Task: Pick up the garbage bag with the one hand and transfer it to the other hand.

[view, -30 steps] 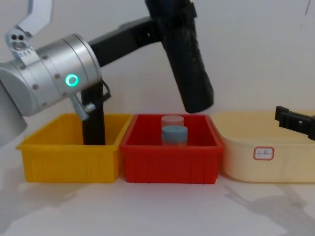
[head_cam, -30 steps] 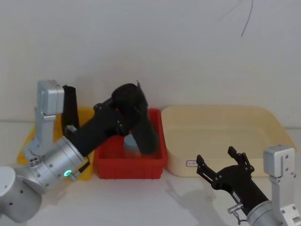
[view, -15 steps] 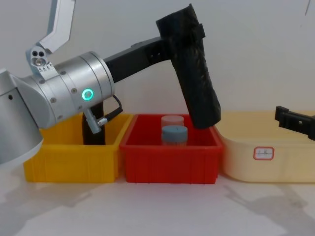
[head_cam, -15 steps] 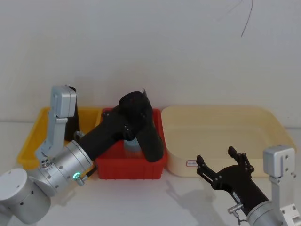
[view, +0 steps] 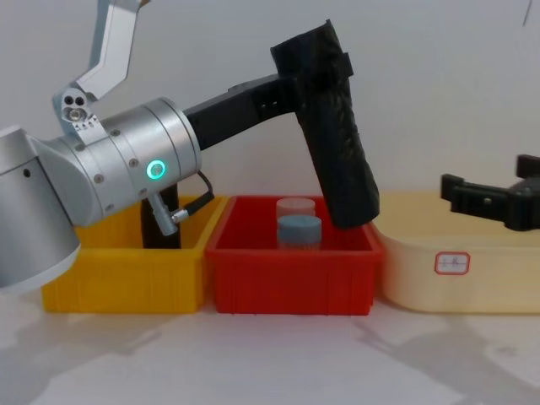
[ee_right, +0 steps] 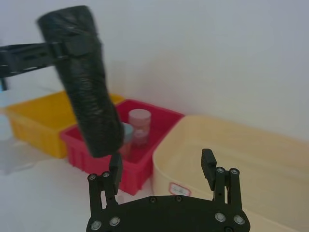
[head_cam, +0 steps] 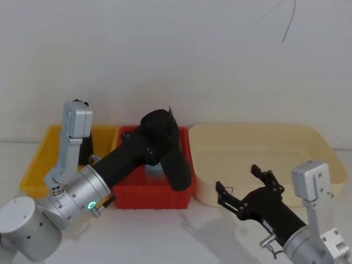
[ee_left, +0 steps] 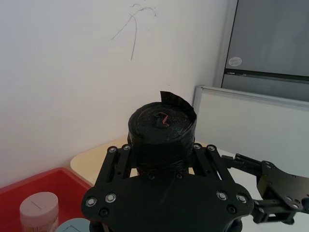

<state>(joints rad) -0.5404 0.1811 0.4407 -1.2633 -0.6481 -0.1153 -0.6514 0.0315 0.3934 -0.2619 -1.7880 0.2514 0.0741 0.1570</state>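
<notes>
Being gripped near its upper end by the left gripper (view: 312,78), the garbage bag (view: 336,139) is being held in the air over the red bin (view: 291,288). The roll is being kept tilted: its top is being leaned toward the robot's left, while its lower end is being hung over the right side of the red bin, close to the seam with the cream tub (view: 498,285). The left gripper's jaws are being pressed against both sides of the roll, as is being shown plainly in the left wrist view, where the roll's wrapped end is being framed by the two fingers. A green ring is being lit on the left arm.

The right gripper (head_cam: 237,180) is being held low over the table (view: 270,363), in front of the cream tub and well apart from the bag. Its jaws are being kept spread wide, with nothing being held between them, and they are being pointed forward and toward the red bin.

Inside the red bin, a blue-lidded jar (view: 299,230) is being kept in front of a clear jar (view: 295,206), both below and beside the bag's lower end. A second black roll (view: 160,221) is being stood upright in the yellow bin (view: 118,285) on the robot's left.
</notes>
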